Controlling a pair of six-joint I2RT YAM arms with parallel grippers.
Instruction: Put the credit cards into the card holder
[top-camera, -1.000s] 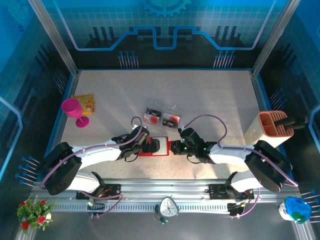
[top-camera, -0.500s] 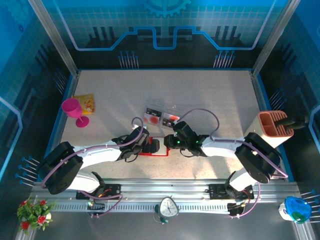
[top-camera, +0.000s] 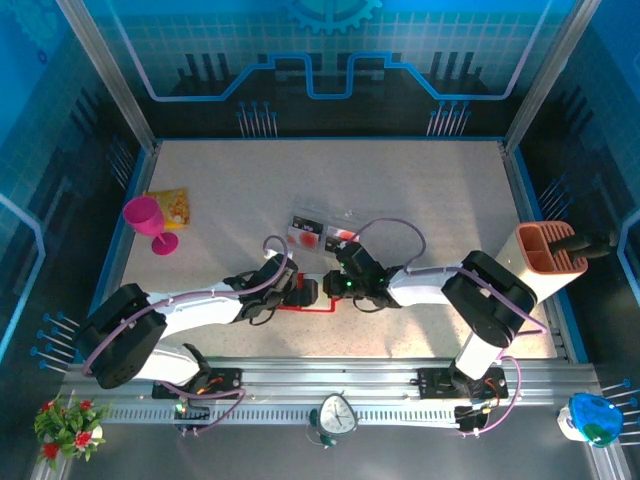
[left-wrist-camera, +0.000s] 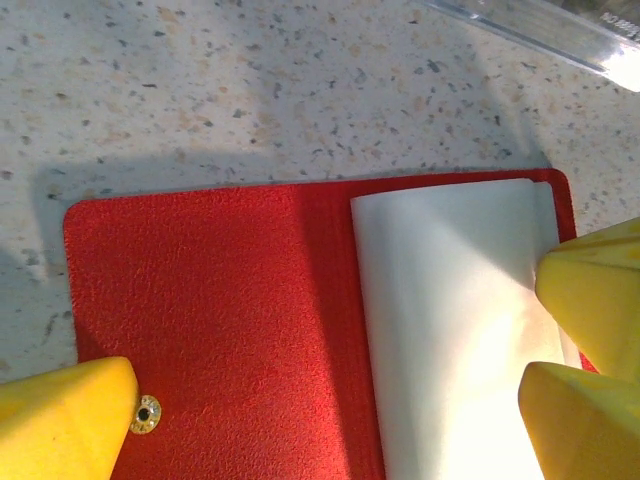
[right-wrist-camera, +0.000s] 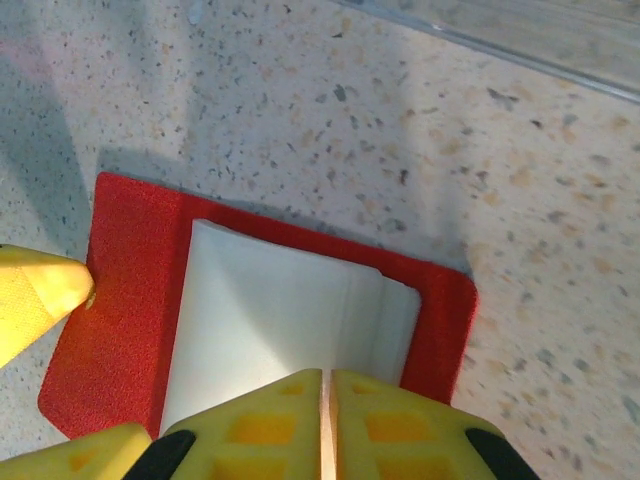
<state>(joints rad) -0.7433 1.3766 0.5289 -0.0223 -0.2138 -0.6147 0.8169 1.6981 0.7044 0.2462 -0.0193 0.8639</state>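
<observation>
Two credit cards lay side by side near the middle of the table, each showing a red round mark, just beyond the spot where both arms met. The card holder lay open and flat on the speckled surface nearer the arm bases, between the two wrists. Its red grained inner panel faced up, with a small brass snap near the middle of its outer edge and a pale whitish leaf covering the other half.

The left gripper stood spread wide over the card holder. One yellow finger sat just beside the snap and the other was at the far side of the pale leaf; nothing was held between them.

In the right wrist view, the right gripper had its yellow fingers pressed together, with only a thin pale line between them. Their tips were at the edge of the pale leaf; whether they pinched that leaf could not be told.

Away from the work, a pink goblet stood upright at the left side of the table, with a yellow-orange packet just beside it. An orange-brown two-slot rack stood at the right edge, well apart from the card holder
</observation>
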